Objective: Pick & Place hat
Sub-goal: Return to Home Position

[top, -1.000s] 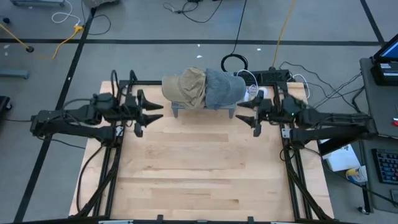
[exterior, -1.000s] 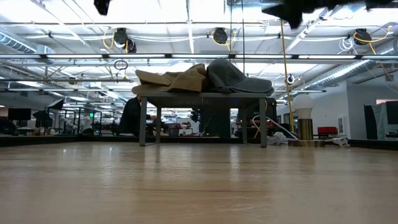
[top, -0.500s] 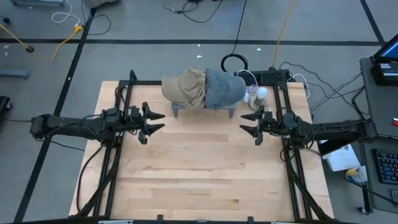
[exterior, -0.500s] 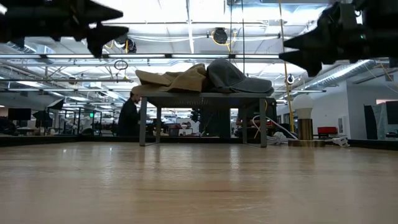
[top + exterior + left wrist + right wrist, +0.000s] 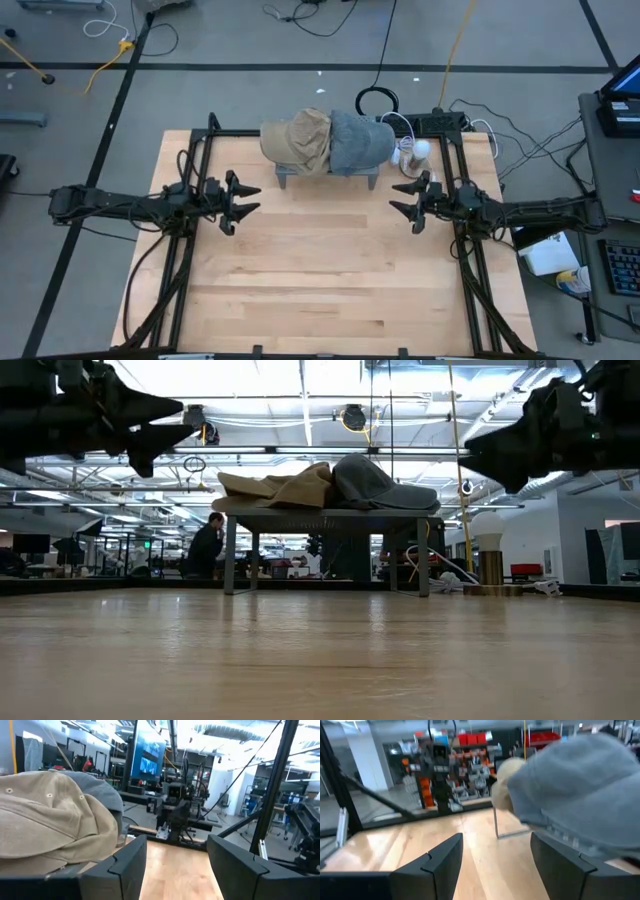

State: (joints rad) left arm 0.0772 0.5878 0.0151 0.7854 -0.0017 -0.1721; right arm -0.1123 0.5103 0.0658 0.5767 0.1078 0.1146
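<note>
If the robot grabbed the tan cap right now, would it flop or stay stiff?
Probably floppy: the tan cap sags in soft folds on the shelf. Likely light: it looks like thin cloth. It touches the gray cap, so pushing might nudge that.

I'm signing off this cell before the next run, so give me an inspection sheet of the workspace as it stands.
Surface: wooden table, bare apart from the shelf and a few things along the far edge.
Job's things: tan cap and grey cap lie side by side, touching, on the small shelf at the table's far edge.
Clutter: white bulb-shaped item on a brass-coloured base, right of the shelf.
Tools: left tool open and empty, raised over the table's left side; right tool open and empty, raised over the right side.
Cables: black coil and yellow cable on the floor beyond the table.
Surroundings: open workshop; a person far behind the shelf.
</note>
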